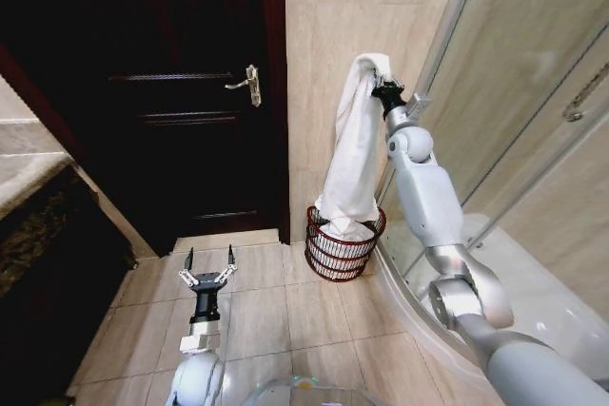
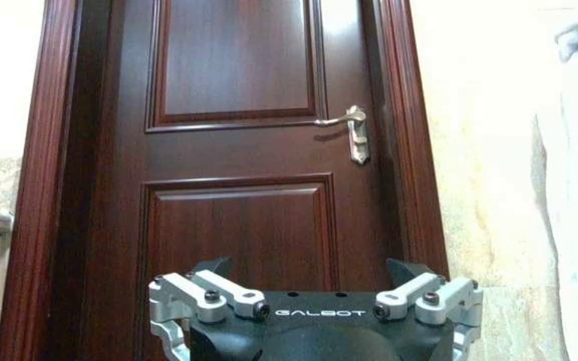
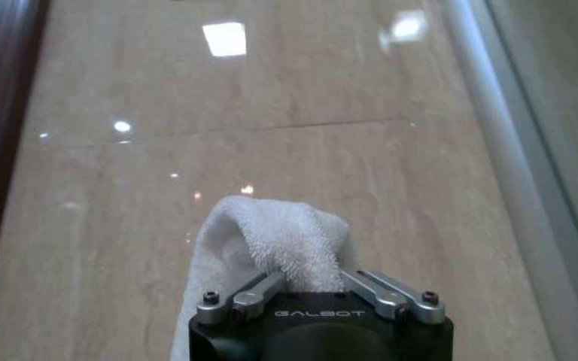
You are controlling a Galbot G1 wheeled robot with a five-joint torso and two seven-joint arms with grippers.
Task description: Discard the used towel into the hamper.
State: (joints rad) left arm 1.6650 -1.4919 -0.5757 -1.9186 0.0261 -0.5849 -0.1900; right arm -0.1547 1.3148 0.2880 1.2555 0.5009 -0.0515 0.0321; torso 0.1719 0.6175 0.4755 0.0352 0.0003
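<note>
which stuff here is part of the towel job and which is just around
Part of the job:
white terry towel, lower end in the hamper
dark red-brown wire hamper
right tool, shut on the towel

Just around:
dark wooden door
left tool, open, low over the floor
glass shower screen

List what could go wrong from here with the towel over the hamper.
1. The right gripper holds the towel by its top end, high above the hamper. Only the lower end is inside, so on release the long cloth might drape over the rim or slide to the floor.
2. The towel hangs close to the wall and the shower glass; a swing could catch there.
3. The left gripper waits open, low over the floor tiles, too far to help.
</note>
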